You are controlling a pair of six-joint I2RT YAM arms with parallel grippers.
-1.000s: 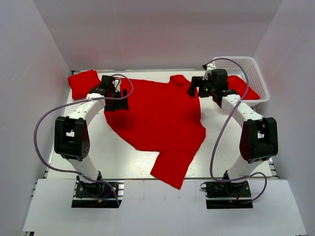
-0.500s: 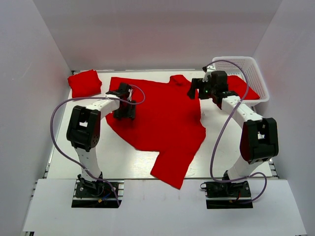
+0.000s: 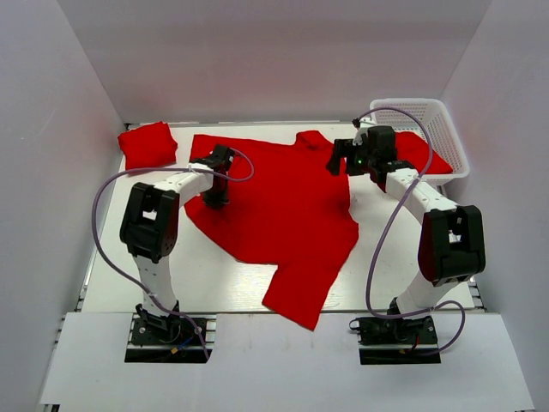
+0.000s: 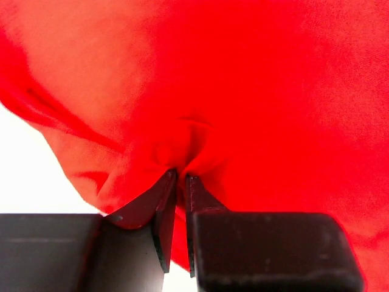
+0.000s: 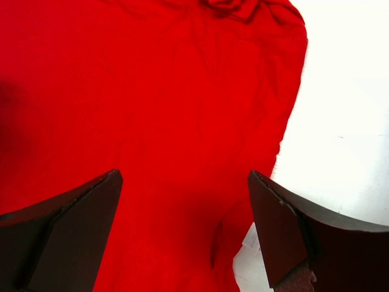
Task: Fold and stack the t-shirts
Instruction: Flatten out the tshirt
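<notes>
red t-shirt (image 4: 255, 79) pinched in left hand (image 4: 180, 177), right hand (image 5: 183, 176) wide open

White table (image 3: 214, 275) under red t-shirts (image 3: 274, 206), basket (image 3: 453, 142)

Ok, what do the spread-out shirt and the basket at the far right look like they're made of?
The spread-out t-shirt looks like soft, matte red cloth, probably a cotton knit. It puckers into creases where the left gripper pinches it. The basket looks like white, rigid, apparently moulded plastic with an open lattice wall.
</notes>
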